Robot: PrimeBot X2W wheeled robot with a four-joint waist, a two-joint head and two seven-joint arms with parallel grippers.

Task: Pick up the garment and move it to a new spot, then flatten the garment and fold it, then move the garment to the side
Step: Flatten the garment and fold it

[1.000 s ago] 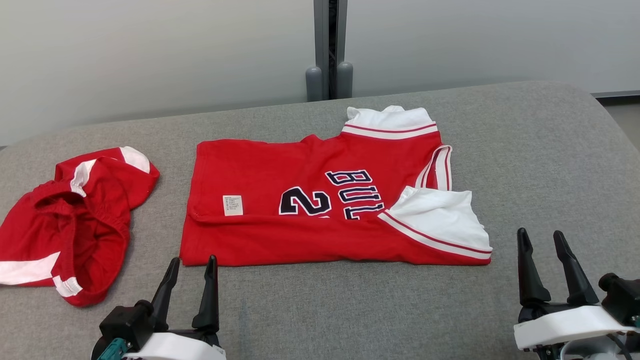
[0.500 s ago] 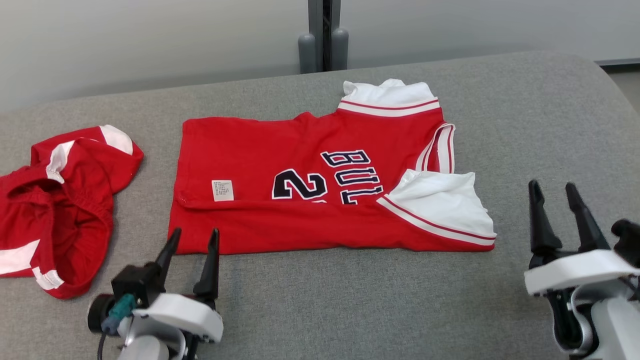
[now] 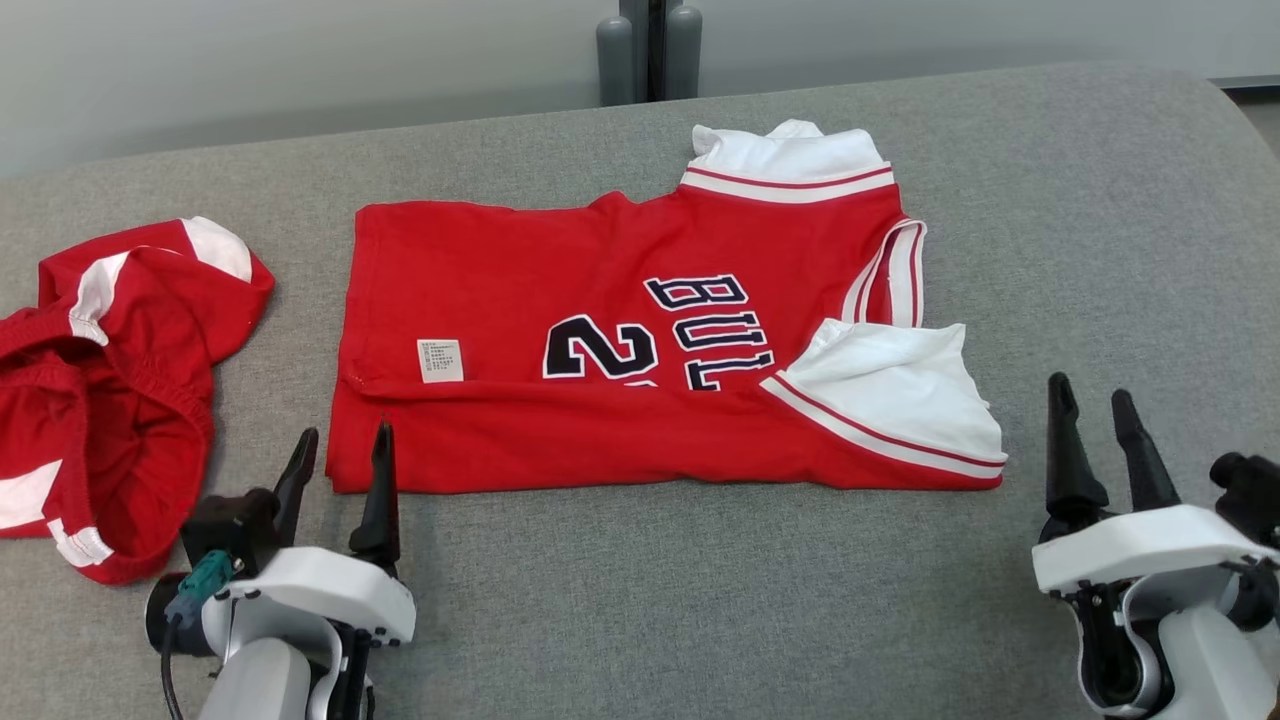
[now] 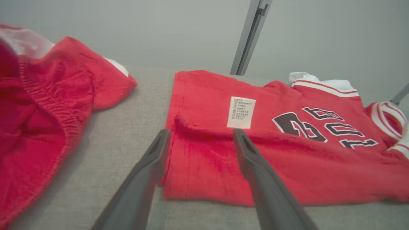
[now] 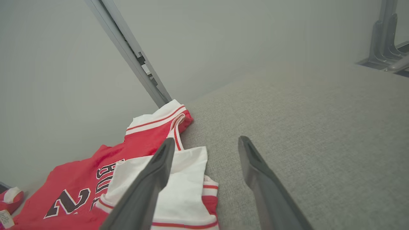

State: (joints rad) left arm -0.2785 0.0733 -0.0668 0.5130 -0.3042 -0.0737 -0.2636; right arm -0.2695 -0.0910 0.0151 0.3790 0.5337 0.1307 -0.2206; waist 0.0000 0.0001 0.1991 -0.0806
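1. Well left of the folded red fabric jersey with white sleeves and dark lettering point(image 3: 500, 270): crumpled red fabric shorts with white panels point(image 3: 110, 390), apart from the jersey, on the same grey woven upholstered surface point(image 3: 700, 600).
2. At the jersey's near left corner: left gripper point(image 3: 345, 432), its two long dark fingers released and spread wide, grasping nothing. One finger left of the jersey's edge, the other over the red cloth. Contact with the cloth: cannot tell.
3. Near the jersey's left end, just beyond its lengthwise fold: small white rectangular printed label point(image 3: 440, 360).
4. Jersey itself: lies flat across the middle of the surface, near strip turned up over the bottom of the number and lettering, neck opening at the right end.
5. Behind the jersey, past the surface's far edge: grey upright metal post point(image 3: 650, 45) against a pale wall.
6. On the jersey's near right end: white sleeve with red stripe point(image 3: 890, 400), laid over the front.
7. Right of the jersey, near that sleeve but apart from it: right gripper point(image 3: 1089, 388), fingers released and wide, empty, above bare surface.
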